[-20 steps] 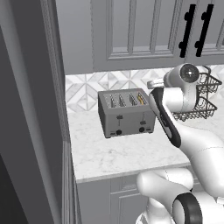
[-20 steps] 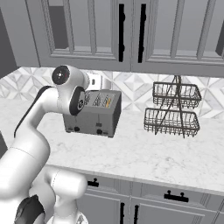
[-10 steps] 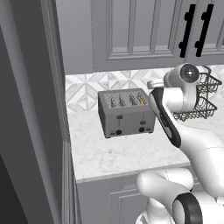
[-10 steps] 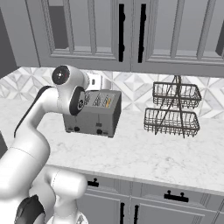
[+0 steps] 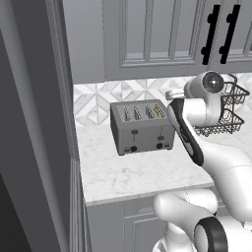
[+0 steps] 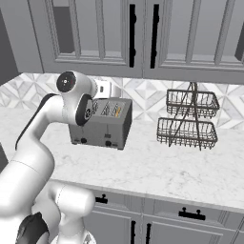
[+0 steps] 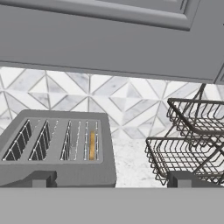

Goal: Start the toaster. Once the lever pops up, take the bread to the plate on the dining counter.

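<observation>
The toaster [image 5: 141, 127] is a boxy brushed-grey metal block with four narrow slots on top and two black levers and two round black knobs on its front; it stands on the counter [image 5: 142, 172], a white marble-look slab with faint grey veining, close against a backsplash [image 6: 147, 97] of pale diamond-patterned tiles; the bread [image 7: 92, 145], a thin yellow-tan edge, sits down in the rightmost slot; the hand [image 7: 109, 178] hovers above and in front of the toaster's right end, released, its two dark squared fingertips [image 7: 40, 178] spread wide, touching nothing; further right a two-tier dark wire basket [image 6: 189, 119] stands on the same slab; grey panelled cabinets [image 6: 143, 33] with black bar handles hang overhead.
</observation>
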